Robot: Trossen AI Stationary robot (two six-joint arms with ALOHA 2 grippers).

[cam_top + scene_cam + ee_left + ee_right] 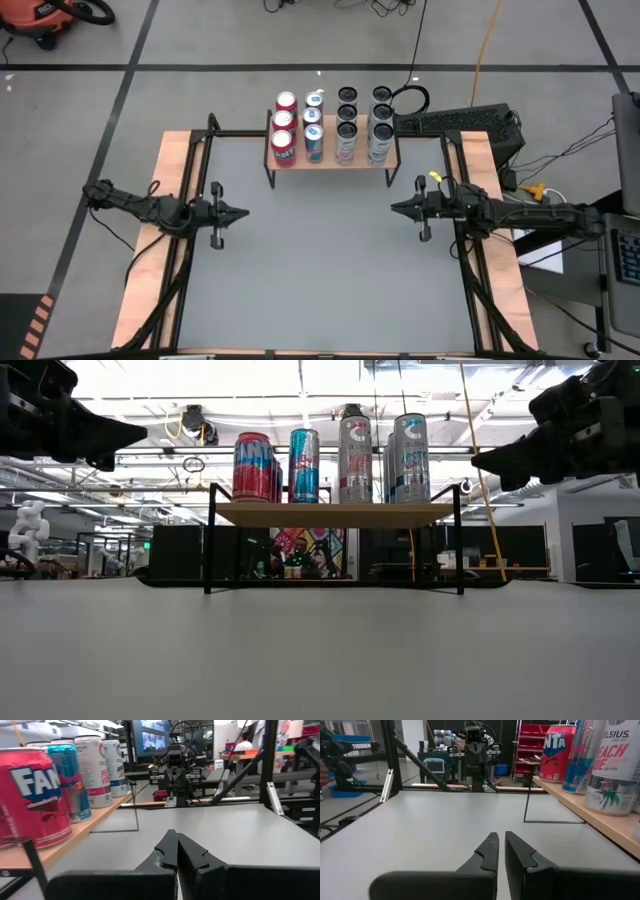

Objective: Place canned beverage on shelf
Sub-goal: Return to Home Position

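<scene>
Status: stocking looks done. The shelf [332, 163] stands at the far-middle edge of the table [320, 280]. We count twelve cans on it, in four columns of three:
- red Fanta cans [284, 128] at the left end
- blue-and-silver cans [314, 125] next
- white-pink Celsius cans [346, 125]
- white-blue Celsius cans [380, 125] at the right end

All are upright, the columns are straight, and the top looks full. We see no can off the shelf in any view.

The left gripper [243, 212] hangs above the table's left side and the right gripper [393, 208] above its right side. Their tips face each other, and both are well in front of the shelf and apart from it. The left fingers are pressed together and the right fingers are closed to a sliver. Neither carries anything.

Our read: nothing is left to place. The only remaining item is parking the arms, and they look at or near rest pose. We see no collision risk to the cans from here.
</scene>
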